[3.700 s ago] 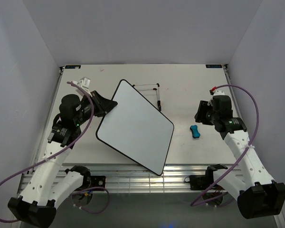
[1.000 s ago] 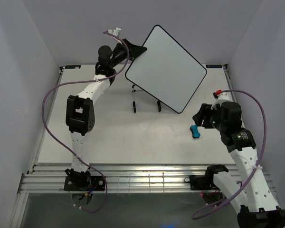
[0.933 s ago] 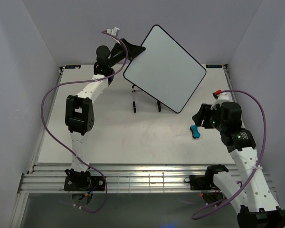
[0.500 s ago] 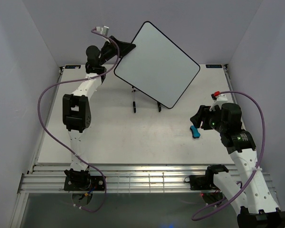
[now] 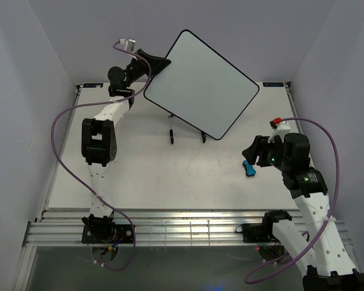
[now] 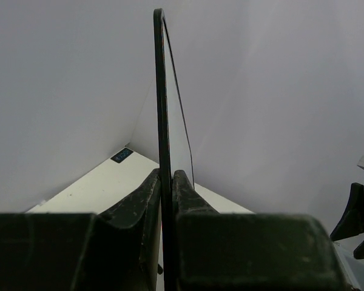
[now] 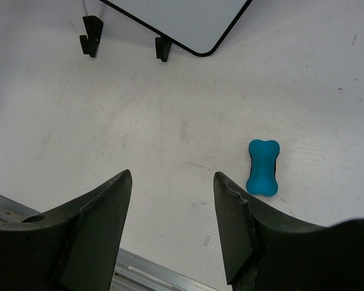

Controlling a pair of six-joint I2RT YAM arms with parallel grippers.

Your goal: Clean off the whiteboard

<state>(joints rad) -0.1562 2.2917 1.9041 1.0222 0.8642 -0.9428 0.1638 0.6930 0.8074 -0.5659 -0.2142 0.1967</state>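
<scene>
The whiteboard (image 5: pixel 201 83) is a white board with a thin black rim, blank on the face that shows. It hangs tilted in the air above the back of the table, over the black wire easel stand (image 5: pixel 186 130). My left gripper (image 5: pixel 151 63) is shut on its left edge; in the left wrist view the board's edge (image 6: pixel 160 91) stands upright between the fingers. My right gripper (image 5: pixel 253 154) is open and empty, well above the table, with the blue bone-shaped eraser (image 5: pixel 249 168) beside it. The eraser also shows in the right wrist view (image 7: pixel 262 167), right of the open fingers.
The white table (image 5: pixel 151 176) has a metal rail along its near edge (image 5: pixel 188 227). Grey walls close in on three sides. The board's lower corner (image 7: pixel 200 36) and the stand's feet (image 7: pixel 91 33) show at the top of the right wrist view.
My left arm has lifted the whiteboard off the table and carried it up and back over the easel stand, lately drifting left. My right gripper stays by the eraser.
</scene>
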